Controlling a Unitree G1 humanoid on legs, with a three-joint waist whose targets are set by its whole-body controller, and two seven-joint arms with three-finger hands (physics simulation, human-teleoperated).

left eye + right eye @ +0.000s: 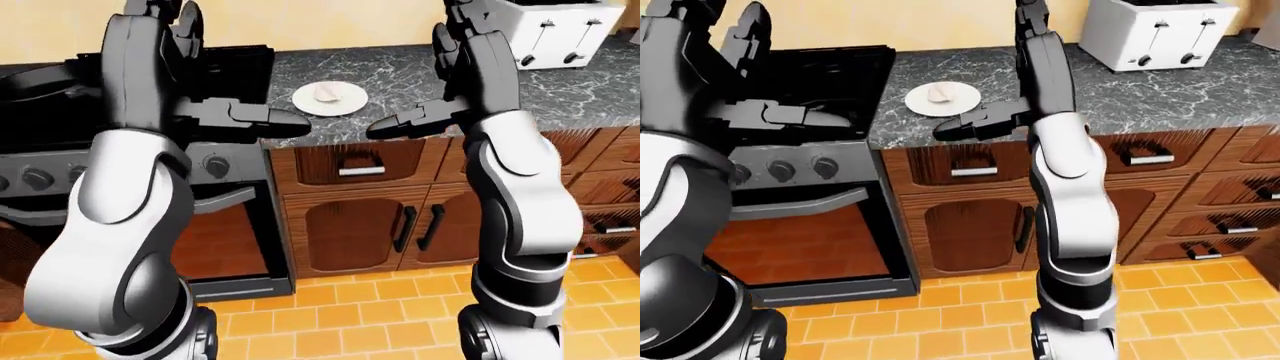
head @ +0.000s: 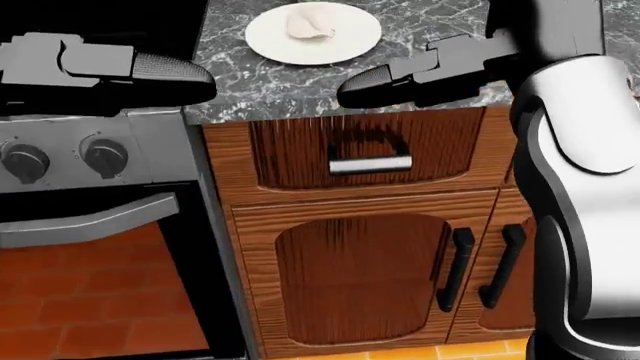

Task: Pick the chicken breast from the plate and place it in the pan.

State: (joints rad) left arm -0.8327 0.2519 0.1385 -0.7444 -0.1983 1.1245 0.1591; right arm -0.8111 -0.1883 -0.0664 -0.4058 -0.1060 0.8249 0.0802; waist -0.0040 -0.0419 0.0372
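I can't see the pan anywhere. My left arm covers much of the stove top. The head view just takes in the top of the plate. The toaster loses its top at the right-eye view's edge.

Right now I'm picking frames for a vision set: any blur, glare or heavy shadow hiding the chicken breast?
Head view: sharp, evenly lit, chicken breast clear on the plate, no glare. Left-eye view: sharp, but the chicken is small and pale against the plate. Right-eye view: likewise; only a soft shadow under the counter edge.
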